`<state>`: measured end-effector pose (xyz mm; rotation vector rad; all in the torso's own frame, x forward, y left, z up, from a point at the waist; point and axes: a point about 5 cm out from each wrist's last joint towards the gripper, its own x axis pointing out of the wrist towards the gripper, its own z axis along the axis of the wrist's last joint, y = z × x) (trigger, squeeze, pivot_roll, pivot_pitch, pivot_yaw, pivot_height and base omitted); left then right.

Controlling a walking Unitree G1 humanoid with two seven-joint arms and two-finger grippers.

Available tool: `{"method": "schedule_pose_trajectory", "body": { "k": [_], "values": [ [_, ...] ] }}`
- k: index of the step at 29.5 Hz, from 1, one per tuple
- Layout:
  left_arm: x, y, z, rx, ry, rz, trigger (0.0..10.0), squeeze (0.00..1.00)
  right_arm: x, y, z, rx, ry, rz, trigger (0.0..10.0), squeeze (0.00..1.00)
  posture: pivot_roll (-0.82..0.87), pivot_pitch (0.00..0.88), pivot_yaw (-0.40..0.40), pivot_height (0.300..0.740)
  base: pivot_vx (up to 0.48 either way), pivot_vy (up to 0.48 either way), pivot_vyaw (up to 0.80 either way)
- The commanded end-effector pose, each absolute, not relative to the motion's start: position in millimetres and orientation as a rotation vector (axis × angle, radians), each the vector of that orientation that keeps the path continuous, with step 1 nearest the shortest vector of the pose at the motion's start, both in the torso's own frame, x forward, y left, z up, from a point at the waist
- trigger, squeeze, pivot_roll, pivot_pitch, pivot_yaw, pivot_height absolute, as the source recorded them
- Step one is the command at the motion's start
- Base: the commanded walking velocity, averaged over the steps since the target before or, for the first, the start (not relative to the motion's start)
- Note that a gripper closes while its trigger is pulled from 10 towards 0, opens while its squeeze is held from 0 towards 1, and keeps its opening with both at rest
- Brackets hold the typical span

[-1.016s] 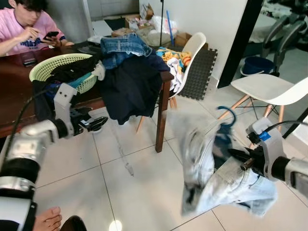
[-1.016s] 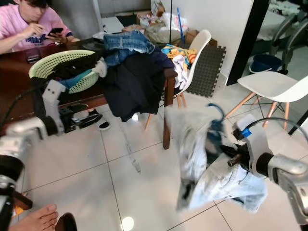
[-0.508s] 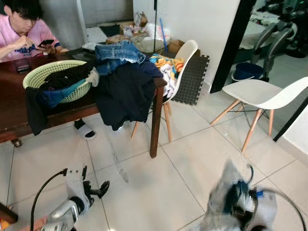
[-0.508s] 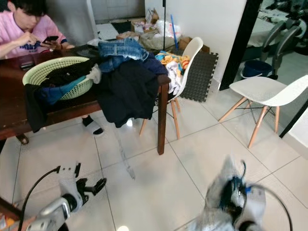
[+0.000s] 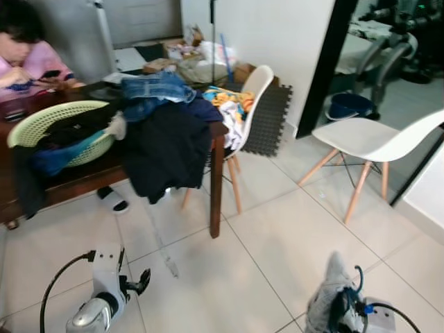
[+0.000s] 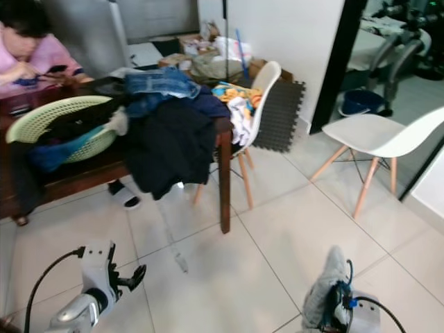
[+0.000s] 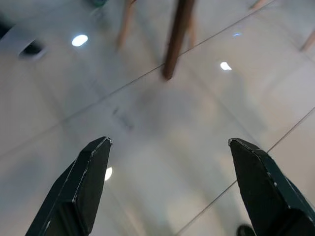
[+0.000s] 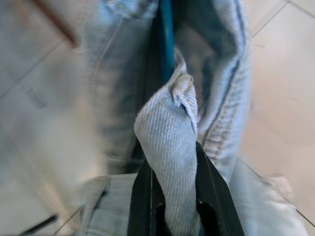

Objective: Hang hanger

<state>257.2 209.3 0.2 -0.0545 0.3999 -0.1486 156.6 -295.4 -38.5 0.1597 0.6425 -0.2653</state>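
Note:
My right gripper (image 8: 170, 206) is shut on pale blue jeans (image 8: 167, 137) that are draped over a blue hanger (image 8: 165, 44). In the eye views the jeans (image 5: 327, 295) and the hanger's hook (image 5: 359, 277) sit low at the bottom right, above the floor tiles. My left gripper (image 5: 139, 282) hangs low at the bottom left, open, with nothing between its black fingers (image 7: 78, 187); below them lies bare tiled floor.
A dark wooden table (image 5: 216, 135) carries a green laundry basket (image 5: 48, 118), a dark garment and folded jeans. A person in pink (image 5: 28, 59) sits behind it. Two white chairs (image 5: 374, 135) stand at centre and right. A dark doorway post (image 5: 319, 62) rises at right.
The camera has shifted, so the table sits further left. Both arms stay low, after dropping from chest height a second ago. The jeans on the hanger remain in my right gripper.

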Motion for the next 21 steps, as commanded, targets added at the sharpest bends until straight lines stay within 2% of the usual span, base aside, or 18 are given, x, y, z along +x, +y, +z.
{"method": "schedule_pose_trajectory", "body": {
  "k": [1,4,14,21],
  "values": [
    [260.7,204.6,1.4,-0.046,0.388,-0.161,10.0,0.00,148.8,-308.2,-38.0,0.165,0.625,-0.310,10.0,0.00,-0.05,0.062,-0.002,0.740,0.480,0.000,0.00],
    [263.8,200.9,2.3,-0.043,0.382,-0.167,10.0,0.00,142.9,-317.4,-41.7,0.171,0.652,-0.330,10.0,0.00,-0.05,0.062,-0.001,0.740,0.480,0.000,0.00],
    [269.0,191.9,3.1,-0.038,0.383,-0.203,10.0,0.00,129.3,-315.0,-57.4,0.272,0.702,-0.389,10.0,0.00,-0.07,0.063,0.006,0.740,0.480,0.000,-0.80],
    [268.8,188.0,1.0,-0.039,0.396,-0.231,10.0,0.00,133.1,-308.6,-60.8,0.353,0.681,-0.408,10.0,0.00,-0.06,0.065,0.009,0.740,0.480,0.000,-0.80]
  ]
}}
